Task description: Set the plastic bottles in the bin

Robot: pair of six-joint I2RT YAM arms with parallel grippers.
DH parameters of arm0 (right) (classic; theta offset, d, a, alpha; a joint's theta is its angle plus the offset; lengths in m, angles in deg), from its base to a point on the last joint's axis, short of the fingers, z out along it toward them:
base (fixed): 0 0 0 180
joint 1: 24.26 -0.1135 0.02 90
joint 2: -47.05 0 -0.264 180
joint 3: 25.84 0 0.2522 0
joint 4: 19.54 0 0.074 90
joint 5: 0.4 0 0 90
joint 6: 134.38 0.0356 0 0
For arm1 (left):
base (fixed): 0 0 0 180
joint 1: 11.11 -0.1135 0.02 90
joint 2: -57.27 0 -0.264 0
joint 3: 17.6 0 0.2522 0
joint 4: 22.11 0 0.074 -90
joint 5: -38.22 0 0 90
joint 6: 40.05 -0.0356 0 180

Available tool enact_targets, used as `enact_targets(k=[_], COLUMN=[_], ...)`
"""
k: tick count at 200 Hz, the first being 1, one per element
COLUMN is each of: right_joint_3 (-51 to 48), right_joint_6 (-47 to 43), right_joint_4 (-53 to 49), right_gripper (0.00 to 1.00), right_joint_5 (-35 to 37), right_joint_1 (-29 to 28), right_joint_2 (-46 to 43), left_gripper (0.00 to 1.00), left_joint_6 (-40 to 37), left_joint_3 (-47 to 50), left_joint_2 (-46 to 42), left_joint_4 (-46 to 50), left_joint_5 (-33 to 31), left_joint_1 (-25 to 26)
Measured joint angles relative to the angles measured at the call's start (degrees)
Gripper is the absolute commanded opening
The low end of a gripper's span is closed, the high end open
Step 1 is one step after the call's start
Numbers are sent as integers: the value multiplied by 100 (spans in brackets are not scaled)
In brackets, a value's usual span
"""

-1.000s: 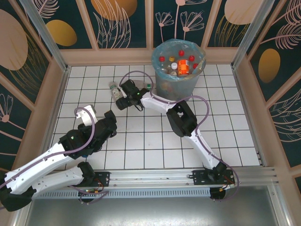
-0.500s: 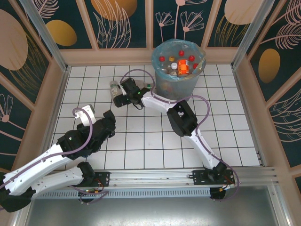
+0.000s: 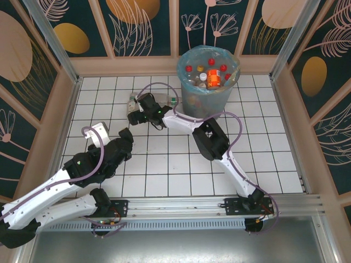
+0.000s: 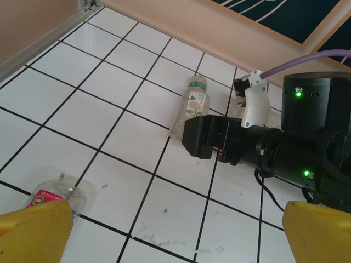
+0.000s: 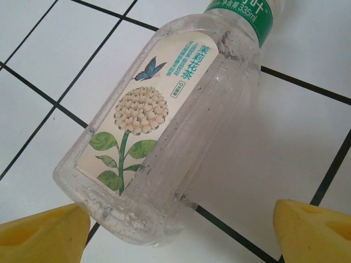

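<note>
Our right claw [image 5: 178, 241] is spread wide, the bottle [image 5: 164, 109] lying base-first just ahead between its tips, lined up, we judge, for a pinch. The bin [image 3: 207, 98] stands behind it; our left claw [image 4: 175, 235], also spread, has a crushed bottle [image 4: 57, 193] just ahead

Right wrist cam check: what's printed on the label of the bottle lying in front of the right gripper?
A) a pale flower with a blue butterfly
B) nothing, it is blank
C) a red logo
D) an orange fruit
A: the bottle lies on its side, and its label shows a round pale flower head on a green stem with a small blue butterfly above it.
</note>
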Motion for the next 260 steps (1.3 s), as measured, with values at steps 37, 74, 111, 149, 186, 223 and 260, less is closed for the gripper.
enact_targets(k=[37,74,111,149,186,223,260], right_joint_3=[-164,-697,-852,-828,-415,109,13], right_joint_6=[142,326,498,603,625,623,621], right_joint_4=[363,748,977,1095,1038,1045,1019], right_gripper=[99,99,99,99,99,98,98], right_joint_5=[35,44,96,175,356,367,413], right_joint_1=[-26,-31,-35,-37,-37,-39,-50], right_joint_2=[-2,-114,-186,-197,-192,-168,-162], left_gripper=[98,98,98,98,98,98,97], left_joint_6=[0,0,2,11,26,26,26], left_joint_3=[2,2,2,13,39,44,44], left_joint_2=[-59,-66,-149,-256,-339,-348,-345], left_joint_4=[2,2,35,48,87,90,90], left_joint_5=[-26,-87,-129,-136,-155,-170,-260], left_joint_1=[0,0,0,0,0,0,0])
